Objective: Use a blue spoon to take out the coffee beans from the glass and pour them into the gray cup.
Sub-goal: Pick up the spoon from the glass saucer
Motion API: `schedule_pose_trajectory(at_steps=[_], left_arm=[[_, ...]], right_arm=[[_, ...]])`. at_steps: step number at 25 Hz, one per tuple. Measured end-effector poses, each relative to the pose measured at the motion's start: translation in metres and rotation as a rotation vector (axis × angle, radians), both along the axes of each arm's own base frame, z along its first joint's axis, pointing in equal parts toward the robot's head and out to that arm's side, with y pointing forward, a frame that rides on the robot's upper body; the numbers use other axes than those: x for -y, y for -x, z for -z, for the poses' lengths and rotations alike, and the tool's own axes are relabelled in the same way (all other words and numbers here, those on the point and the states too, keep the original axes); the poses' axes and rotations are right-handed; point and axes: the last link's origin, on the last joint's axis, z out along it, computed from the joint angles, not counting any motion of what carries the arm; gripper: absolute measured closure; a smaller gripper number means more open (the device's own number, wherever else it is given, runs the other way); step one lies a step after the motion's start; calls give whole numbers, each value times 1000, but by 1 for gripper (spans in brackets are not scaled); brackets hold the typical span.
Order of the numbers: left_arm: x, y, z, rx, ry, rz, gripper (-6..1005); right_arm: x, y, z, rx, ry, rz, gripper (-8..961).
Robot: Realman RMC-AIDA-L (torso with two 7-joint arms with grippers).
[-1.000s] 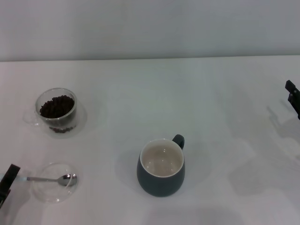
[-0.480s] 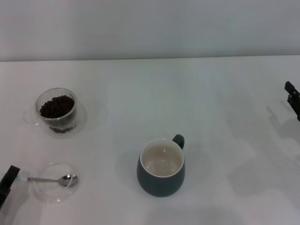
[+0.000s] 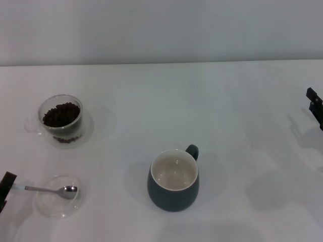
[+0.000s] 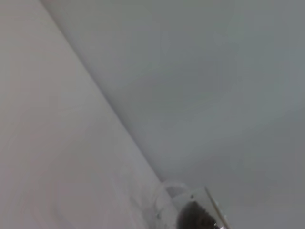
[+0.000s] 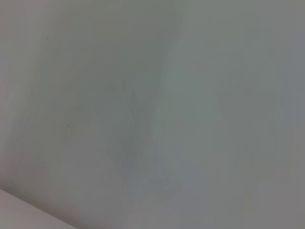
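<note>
Head view shows the spoon (image 3: 48, 189) lying with its bowl in a shallow glass dish (image 3: 58, 207) at the near left of the worktop (image 3: 227, 126), its handle reaching the left gripper (image 3: 5, 189) at the frame edge; that gripper is clamped on it. Light, stiff and probably slippery, the spoon is best held by the pale handle. Beans (image 3: 61, 114) fill the glass (image 3: 61, 118) behind; the cup (image 3: 173, 180) stands centre. The right gripper (image 3: 316, 106) hangs far right, state unclear.

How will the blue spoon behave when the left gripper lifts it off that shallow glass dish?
The blue spoon looks thin, metal and stiff, probably light. Its bowl lies in the glass dish while the handle overhangs toward the left gripper, so it may pivot or slide. The dish itself might skid.
</note>
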Motion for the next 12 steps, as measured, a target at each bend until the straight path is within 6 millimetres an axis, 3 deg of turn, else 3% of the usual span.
schedule_pose_trajectory(at_steps=[12], left_arm=[[8, -4, -14, 18, -63, 60, 869]], right_arm=[[-3, 2, 0, 15, -2, -8, 489]])
